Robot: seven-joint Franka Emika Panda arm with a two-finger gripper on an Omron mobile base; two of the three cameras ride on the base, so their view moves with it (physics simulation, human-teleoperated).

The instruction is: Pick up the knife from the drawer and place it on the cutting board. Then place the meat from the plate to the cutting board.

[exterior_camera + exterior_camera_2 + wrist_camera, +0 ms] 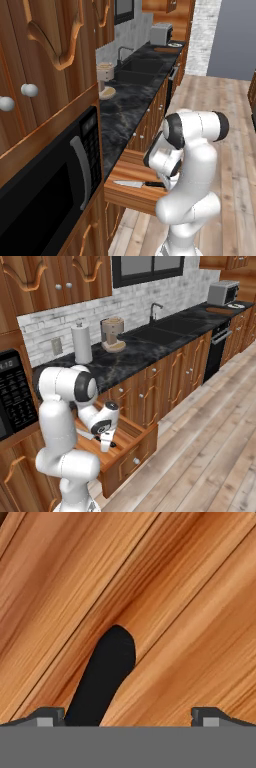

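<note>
Knife (137, 184) lies flat on the floor of the pulled-out drawer (131, 172) in the left base view, silver blade pointing left toward the microwave (50, 180), black handle to the right and running under the arm's wrist. Drawer sits just below the black stone desk (125, 112). Arm is folded over the drawer with the hand angled down at the handle end; the fingertips themselves are hidden behind the wrist here. Far down the desk: sink (142, 67), toaster (161, 34), and the dark cutting board (166, 49) with the white plate (175, 44) just beside it, well apart from the drawer. Meat is too small to make out at that range.

Right base view: drawer (131, 448) stands open below the desk (135, 358), end effector (106, 446) pointing straight down into it, low over the wooden floor. A bit of black knife handle (113, 444) shows right next to the fingertips. Contact cannot be told from this angle. Paper towel roll (82, 343) and coffee machine (113, 333) stand on the desk behind the arm. Cutting board (219, 309) and plate (236, 305) at the far right end, next to the toaster (222, 292).

Hand view: rounded end of the knife handle (107, 672) on the drawer floor (190, 637), running up from the bottom edge. Handle sits close to the left fingertip (47, 717); the right one is well off it. End effector is released, jaws fully spread, nothing grasped.
</note>
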